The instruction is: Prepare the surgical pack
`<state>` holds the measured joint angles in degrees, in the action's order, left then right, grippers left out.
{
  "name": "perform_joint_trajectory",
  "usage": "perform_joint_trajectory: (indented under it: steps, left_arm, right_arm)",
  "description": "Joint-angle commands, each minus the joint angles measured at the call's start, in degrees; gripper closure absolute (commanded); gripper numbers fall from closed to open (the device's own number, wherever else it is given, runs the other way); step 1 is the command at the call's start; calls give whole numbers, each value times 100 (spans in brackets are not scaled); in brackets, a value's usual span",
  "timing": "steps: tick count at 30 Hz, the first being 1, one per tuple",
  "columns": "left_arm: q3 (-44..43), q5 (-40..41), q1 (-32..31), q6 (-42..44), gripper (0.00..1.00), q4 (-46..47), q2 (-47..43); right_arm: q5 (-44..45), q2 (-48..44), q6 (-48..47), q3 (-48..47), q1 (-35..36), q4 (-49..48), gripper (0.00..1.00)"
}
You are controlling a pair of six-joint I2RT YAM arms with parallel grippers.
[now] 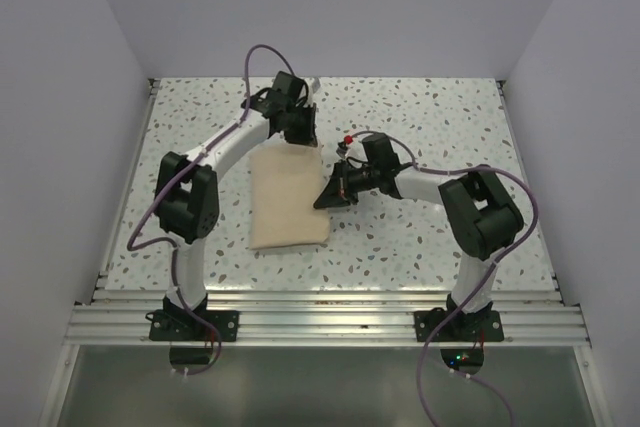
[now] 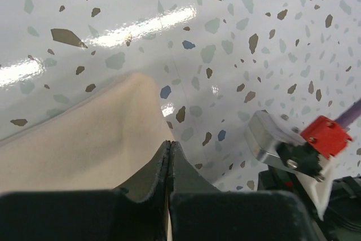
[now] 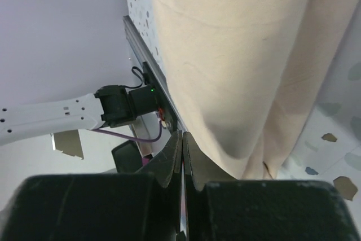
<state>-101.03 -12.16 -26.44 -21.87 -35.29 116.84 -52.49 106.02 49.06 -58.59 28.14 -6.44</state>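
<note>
The surgical pack [image 1: 288, 197] is a folded beige cloth bundle lying mid-table; no tray, instruments or gauze show. My left gripper [image 1: 297, 132] hovers at the bundle's far edge, shut with nothing between its fingers. In the left wrist view the gripper [image 2: 170, 144] has its tips over the cloth's corner [image 2: 84, 139]. My right gripper [image 1: 330, 192] lies against the bundle's right edge, also shut and empty. In the right wrist view this gripper [image 3: 182, 134] sits just beside the puffy cloth [image 3: 237, 55], whose folds run away from the camera.
The speckled white table [image 1: 430, 117] is walled on the left, back and right. A metal rail [image 1: 320, 322] runs along the near edge under both arm bases. The right arm's wrist, with its red connector [image 2: 326, 136], is close to my left gripper.
</note>
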Motion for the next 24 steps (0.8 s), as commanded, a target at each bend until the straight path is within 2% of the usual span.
perform_joint_trajectory:
  steps: [1, 9, 13, 18, 20, 21, 24]
  left_arm:
    - [67, -102, 112, 33, 100, 171, 75]
    - [-337, -471, 305, 51, 100, 382, 1217]
    - [-697, -471, 376, 130, 100, 321, 1325]
    - [-901, -480, 420, 16, 100, 66, 580]
    - [-734, -428, 420, -37, 95, -39, 192]
    - [-647, -236, 420, -89, 94, -127, -219]
    - [10, 422, 437, -264, 84, -653, -983]
  right_arm:
    - [-270, 261, -10, 75, 34, -244, 99]
    - [-271, 279, -168, 532, 104, -218, 99]
    - [-236, 42, -282, 480, 157, 168, 99]
    - [-52, -414, -844, 24, 130, 1273, 99]
    - [71, -494, -1229, -196, 34, 1740, 99]
    - [325, -529, -1328, -423, -19, 2230, 99]
    - [607, -468, -1600, -801, -317, 2873, 99]
